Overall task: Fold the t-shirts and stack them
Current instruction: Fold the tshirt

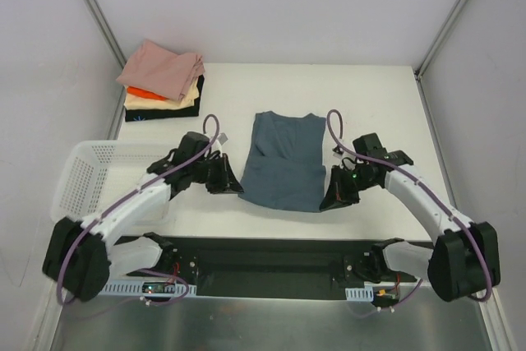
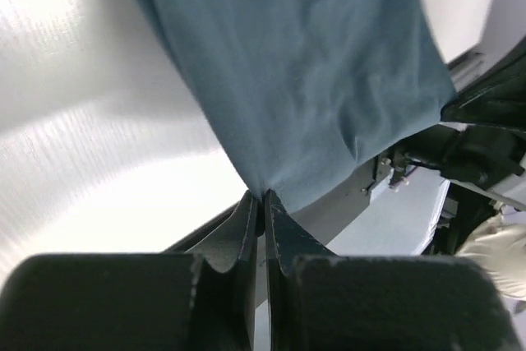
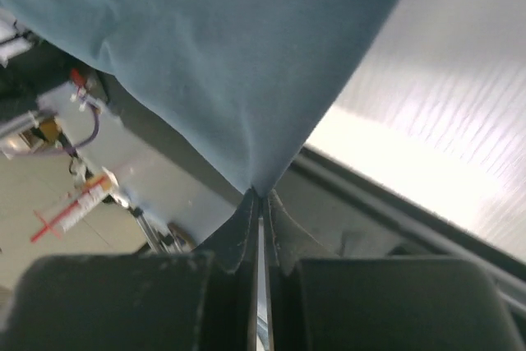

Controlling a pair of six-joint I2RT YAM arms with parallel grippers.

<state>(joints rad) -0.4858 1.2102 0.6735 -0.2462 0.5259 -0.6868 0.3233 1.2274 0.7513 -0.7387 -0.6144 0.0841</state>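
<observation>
The slate-blue t-shirt [image 1: 284, 159] lies in the middle of the table with its sides folded in, collar end at the far side. My left gripper [image 1: 237, 186] is shut on its near left corner, pinched cloth showing at the tips in the left wrist view [image 2: 261, 195]. My right gripper [image 1: 327, 200] is shut on its near right corner, likewise in the right wrist view [image 3: 260, 193]. Both corners are lifted a little off the table. A stack of folded t-shirts [image 1: 163, 80] sits at the far left: dusty pink on top, then orange, cream and black.
A white plastic lattice basket [image 1: 90, 175] stands at the left, beside my left arm. The table's near edge with the black mounting rail [image 1: 271, 259] runs just below the shirt's hem. Grey walls close in the table at the back and both sides.
</observation>
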